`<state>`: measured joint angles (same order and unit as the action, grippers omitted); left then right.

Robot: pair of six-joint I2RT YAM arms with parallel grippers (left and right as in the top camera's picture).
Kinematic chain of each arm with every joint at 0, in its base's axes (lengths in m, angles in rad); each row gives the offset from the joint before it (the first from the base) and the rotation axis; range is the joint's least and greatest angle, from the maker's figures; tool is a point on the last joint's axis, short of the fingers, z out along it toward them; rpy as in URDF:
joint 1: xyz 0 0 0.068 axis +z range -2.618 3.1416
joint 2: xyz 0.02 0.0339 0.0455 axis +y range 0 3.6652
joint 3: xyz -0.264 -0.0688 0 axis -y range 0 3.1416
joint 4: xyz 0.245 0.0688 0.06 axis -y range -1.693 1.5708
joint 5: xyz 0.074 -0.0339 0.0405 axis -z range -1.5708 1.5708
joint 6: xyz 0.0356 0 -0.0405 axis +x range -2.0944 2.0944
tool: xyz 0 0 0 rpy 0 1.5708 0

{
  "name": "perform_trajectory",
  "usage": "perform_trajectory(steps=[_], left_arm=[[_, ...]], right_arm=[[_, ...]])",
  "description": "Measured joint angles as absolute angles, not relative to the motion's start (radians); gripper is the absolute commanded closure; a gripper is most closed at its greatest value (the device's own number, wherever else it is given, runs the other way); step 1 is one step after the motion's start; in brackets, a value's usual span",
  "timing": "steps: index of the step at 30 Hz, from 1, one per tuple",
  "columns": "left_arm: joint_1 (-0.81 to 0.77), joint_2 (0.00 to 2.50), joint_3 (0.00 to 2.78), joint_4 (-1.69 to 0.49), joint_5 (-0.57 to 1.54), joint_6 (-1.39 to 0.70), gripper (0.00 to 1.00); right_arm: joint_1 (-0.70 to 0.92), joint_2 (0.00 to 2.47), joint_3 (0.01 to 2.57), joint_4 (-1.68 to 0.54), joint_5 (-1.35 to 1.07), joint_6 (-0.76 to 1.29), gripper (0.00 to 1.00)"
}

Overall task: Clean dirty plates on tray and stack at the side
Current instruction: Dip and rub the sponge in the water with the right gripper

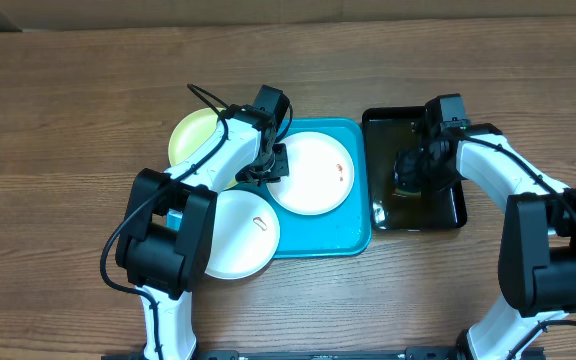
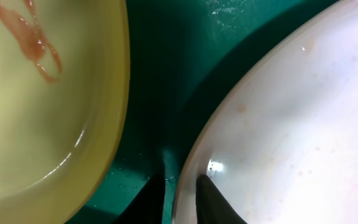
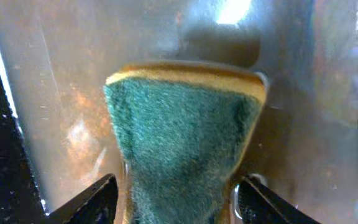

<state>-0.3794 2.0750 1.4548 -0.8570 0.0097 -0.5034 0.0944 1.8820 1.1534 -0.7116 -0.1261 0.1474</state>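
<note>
The wooden table [image 1: 68, 100] carries everything. At its middle lies the turquoise tray [image 1: 356, 228], and just beside it at 3 o'clock sits the smaller black tray [image 1: 440, 215], its floor wet and glossy.

Three plates are in view. One white plate [image 1: 308, 182] rests flat inside the turquoise tray, in its 12 o'clock half, with a red smear [image 1: 342, 170] near the plate's 3 o'clock edge. The second white plate [image 1: 230, 242] lies at the tray's 8 o'clock corner, overlapping the tray's rim and reaching out over the table. The yellow-green plate [image 1: 190, 140] sits at the tray's 10 o'clock corner; the left wrist view shows at least its near edge [image 2: 48, 118] over the tray floor, and a looping reddish smear [image 2: 37, 45] on its pale centre.

The sponge [image 3: 179, 137], green scrub face with a yellow edge, lies flat on the black tray's floor.

The left end effector [image 1: 268, 165] is at the 9 o'clock rim of the white plate on the tray. Its fingers [image 2: 215, 202] straddle that rim with a narrow gap, one over the plate and one over the tray floor; whether they pinch the rim I cannot tell. The right end effector [image 1: 413, 165] is over the black tray, its fingers [image 3: 98, 199] open on either side of the sponge.
</note>
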Motion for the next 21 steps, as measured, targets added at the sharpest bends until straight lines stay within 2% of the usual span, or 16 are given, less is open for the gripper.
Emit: perform_trajectory(steps=[2,5,6,8,9,10,11,12,14,19,21], left_arm=[[-0.379,2.075,1.455,-0.857,0.010,-0.505,0.84],[-0.379,2.075,1.455,-0.857,0.010,-0.504,0.87],[-0.379,2.075,1.455,-0.857,0.010,-0.505,0.87],[-0.379,2.075,1.455,-0.857,0.010,-0.504,0.90],[-0.379,2.075,1.455,-0.857,0.010,-0.504,0.90],[-0.379,2.075,1.455,-0.857,0.010,-0.504,0.90],[-0.379,2.075,1.455,-0.858,0.010,-0.504,0.90],[-0.379,2.075,1.455,-0.858,0.010,-0.504,0.90],[-0.379,2.075,1.455,-0.858,0.010,-0.504,0.89],[-0.379,2.075,1.455,-0.859,0.008,-0.504,0.88],[-0.379,2.075,1.455,-0.859,0.006,-0.504,0.88]], right_arm=[[0.094,1.882,1.153,-0.715,-0.126,0.149,0.54],[0.094,1.882,1.151,-0.710,-0.126,0.161,0.58],[0.094,1.882,1.151,-0.709,-0.126,0.163,0.64],[0.094,1.882,1.151,-0.707,-0.126,0.168,0.84],[0.094,1.882,1.151,-0.707,-0.127,0.168,0.85],[0.094,1.882,1.151,-0.709,-0.127,0.176,0.85],[0.094,1.882,1.150,-0.712,-0.126,0.184,0.80],[0.094,1.882,1.150,-0.715,-0.127,0.193,0.62],[0.094,1.882,1.150,-0.725,-0.126,0.201,0.50],[0.096,1.879,1.150,-0.746,-0.128,0.205,0.48],[0.096,1.878,1.150,-0.762,-0.127,0.204,0.56]])
